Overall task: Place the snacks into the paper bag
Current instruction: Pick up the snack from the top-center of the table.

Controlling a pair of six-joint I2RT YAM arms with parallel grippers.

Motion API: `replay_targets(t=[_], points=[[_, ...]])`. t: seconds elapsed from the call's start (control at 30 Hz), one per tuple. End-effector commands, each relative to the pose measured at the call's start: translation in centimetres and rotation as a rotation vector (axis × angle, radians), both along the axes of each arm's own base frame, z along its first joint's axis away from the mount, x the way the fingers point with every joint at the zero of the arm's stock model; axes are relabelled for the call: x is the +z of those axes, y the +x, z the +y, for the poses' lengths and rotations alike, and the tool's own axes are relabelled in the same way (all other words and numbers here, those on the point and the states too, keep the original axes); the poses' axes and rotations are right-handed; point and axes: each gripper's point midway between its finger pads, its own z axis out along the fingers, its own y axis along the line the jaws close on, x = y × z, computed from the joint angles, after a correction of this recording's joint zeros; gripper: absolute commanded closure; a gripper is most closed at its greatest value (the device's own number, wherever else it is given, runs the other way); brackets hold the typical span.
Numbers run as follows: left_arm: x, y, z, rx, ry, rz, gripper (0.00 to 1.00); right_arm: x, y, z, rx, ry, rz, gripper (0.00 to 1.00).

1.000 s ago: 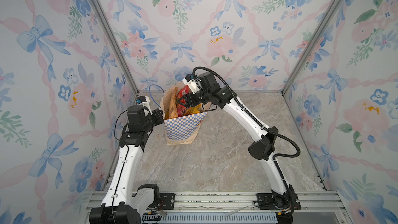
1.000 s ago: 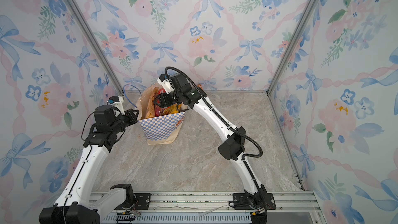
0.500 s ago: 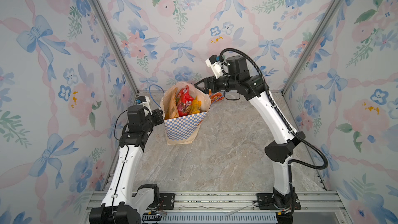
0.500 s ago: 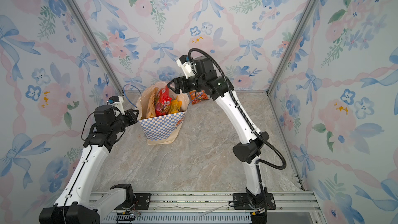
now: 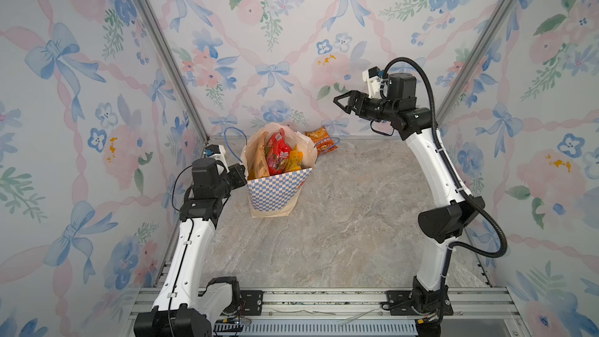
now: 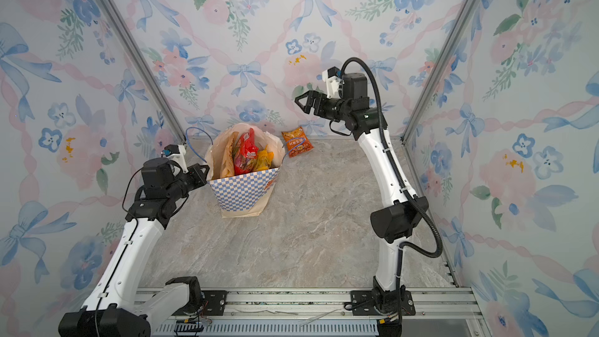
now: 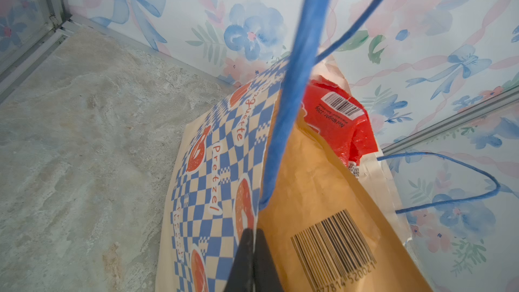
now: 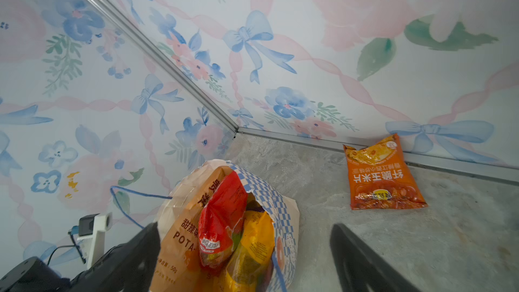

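Note:
The paper bag (image 5: 275,191) (image 6: 241,191), blue-and-white checkered, stands near the back left corner with its mouth open. Inside it are snacks: a tan kraft pouch (image 5: 257,161) (image 7: 323,192), a red packet (image 5: 276,153) (image 8: 222,214) and a yellow packet (image 5: 296,161) (image 8: 252,237). My left gripper (image 5: 244,177) (image 6: 205,170) (image 7: 254,238) is shut on the bag's left rim. One orange snack packet (image 5: 322,139) (image 6: 296,144) (image 8: 379,175) lies on the floor to the right of the bag, against the back wall. My right gripper (image 5: 338,103) (image 6: 299,102) (image 8: 244,228) hangs open and empty, high up to the right of the bag.
The bag's blue cord handles (image 5: 235,137) (image 7: 295,85) loop out on both sides. Floral walls close in the left, back and right. The marble floor (image 5: 340,222) stretches in front of and right of the bag. A metal rail (image 5: 324,303) runs along the front.
My right gripper has come up out of the bag's mouth, swung up and to the right, and opened wider. The left gripper and the bag have stayed put.

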Motion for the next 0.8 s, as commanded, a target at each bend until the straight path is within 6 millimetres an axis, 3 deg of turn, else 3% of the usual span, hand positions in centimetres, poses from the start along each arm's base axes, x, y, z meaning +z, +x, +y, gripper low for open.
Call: replay_targets(t=[0.0,0.2,0.37,0.6,0.77], points=[[-0.3,-0.6,0.3,0.006,0.01,0.012,1.0,-0.5,3.3,-2.0,-0.078,0.181,0.033,0.03],[-0.4,-0.6,0.4,0.006,0.012,0.013,1.0,-10.5,8.8,-5.5,-0.209,0.316,0.202,0.03],[-0.4,-0.5,0.5,0.01,0.013,0.014,1.0,-17.9,11.2,-5.3,-0.23,0.318,0.31,0.03],[-0.3,-0.4,0.5,0.007,0.013,0.013,1.0,-25.4,13.9,-5.0,-0.244,0.416,0.418,0.01],[-0.1,-0.2,0.4,0.002,0.012,0.011,1.0,-28.2,14.5,-4.7,-0.249,0.441,0.454,0.0]])
